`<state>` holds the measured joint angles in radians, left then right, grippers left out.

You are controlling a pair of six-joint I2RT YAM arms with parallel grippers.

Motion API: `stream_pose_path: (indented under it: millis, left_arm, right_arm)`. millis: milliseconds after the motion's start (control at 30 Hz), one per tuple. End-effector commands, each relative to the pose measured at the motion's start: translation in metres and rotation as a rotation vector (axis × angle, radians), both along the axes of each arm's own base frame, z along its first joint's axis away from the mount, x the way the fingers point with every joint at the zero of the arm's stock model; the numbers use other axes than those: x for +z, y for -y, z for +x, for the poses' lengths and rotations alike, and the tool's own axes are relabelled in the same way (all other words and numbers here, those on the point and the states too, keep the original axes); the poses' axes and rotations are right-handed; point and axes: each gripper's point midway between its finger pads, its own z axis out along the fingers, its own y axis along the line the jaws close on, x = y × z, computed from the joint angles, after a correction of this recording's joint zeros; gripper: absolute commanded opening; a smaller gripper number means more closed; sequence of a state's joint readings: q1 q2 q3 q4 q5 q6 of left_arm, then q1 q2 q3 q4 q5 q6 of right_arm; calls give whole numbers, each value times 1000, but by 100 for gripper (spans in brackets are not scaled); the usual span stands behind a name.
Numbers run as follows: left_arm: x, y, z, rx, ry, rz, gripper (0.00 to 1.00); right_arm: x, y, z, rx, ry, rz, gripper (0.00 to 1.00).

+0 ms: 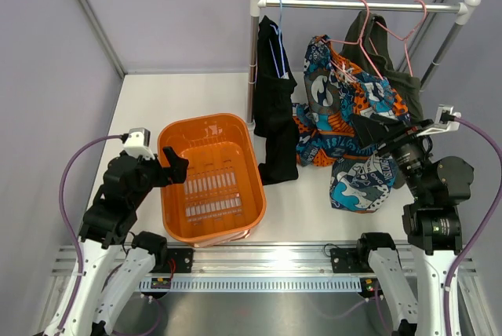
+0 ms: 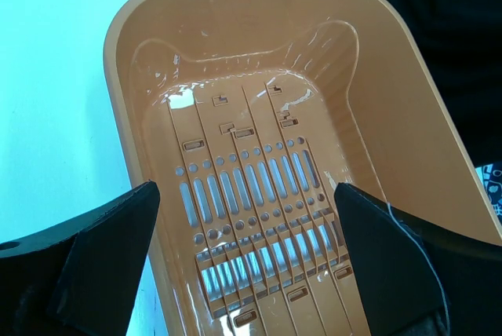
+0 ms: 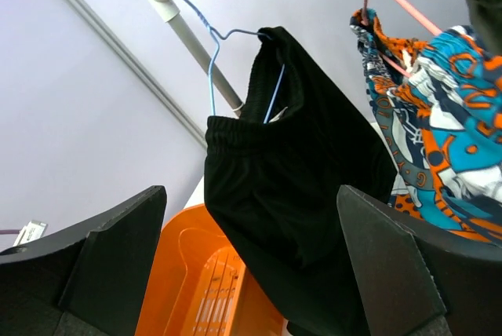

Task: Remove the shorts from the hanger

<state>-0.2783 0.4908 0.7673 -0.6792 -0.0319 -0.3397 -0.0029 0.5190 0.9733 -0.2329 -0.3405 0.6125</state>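
Black shorts (image 1: 274, 108) hang on a blue hanger (image 1: 277, 34) at the left end of the rail (image 1: 361, 5); their lower end rests on the table. In the right wrist view the black shorts (image 3: 306, 195) and blue hanger (image 3: 212, 53) fill the centre. Patterned blue-orange shorts (image 1: 345, 108) hang on a pink hanger (image 1: 362, 26), partly spread on the table. My right gripper (image 1: 375, 136) is open, beside the patterned shorts, apart from the black ones. My left gripper (image 1: 176, 167) is open over the orange basket's left rim, holding nothing.
An orange basket (image 1: 251, 195) stands on the table left of centre, with nothing in it; it also shows in the left wrist view (image 2: 133, 140). A dark green garment (image 1: 392, 61) hangs on another pink hanger at the rail's right end. Grey walls stand close on both sides.
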Motion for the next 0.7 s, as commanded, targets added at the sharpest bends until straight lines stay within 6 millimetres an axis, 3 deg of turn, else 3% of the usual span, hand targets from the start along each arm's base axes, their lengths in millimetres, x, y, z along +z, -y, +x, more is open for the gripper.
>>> stream_pose_path:
  millis: [0,167,300,400,433,500,533,567,667]
  left_arm:
    - [11,4,4,-26,56,-12,99]
    - [12,9,2,-50,57,-22,99]
    - [12,9,2,-55,59,-21,99]
    - [12,10,2,-58,58,-23,99]
    - [11,10,2,-58,55,-23,99]
    - [12,9,2,-55,57,-22,99]
    - [12,9,2,-55,57,-21,99]
    - [12,9,2,-53,57,-21,99]
    - [13,9,2,-54,63,-21,99]
  right_arm:
    - [38,-8,-16,51,127,-51,99]
    - [72,-16,-17,97,180,-93,99]
    - [96,-33,3,210,188,-97,100]
    - [105,-45,32,190,157,-133,99]
    - [105,-72,37,249,114,-158,100]
    - [105,-80,60,153,82,-245,99]
    - [102,-99,72,164,36,-285,100]
    - [100,-90,90,61,11,-327,99]
    - [95,-94,131,-38,-32,-397,99]
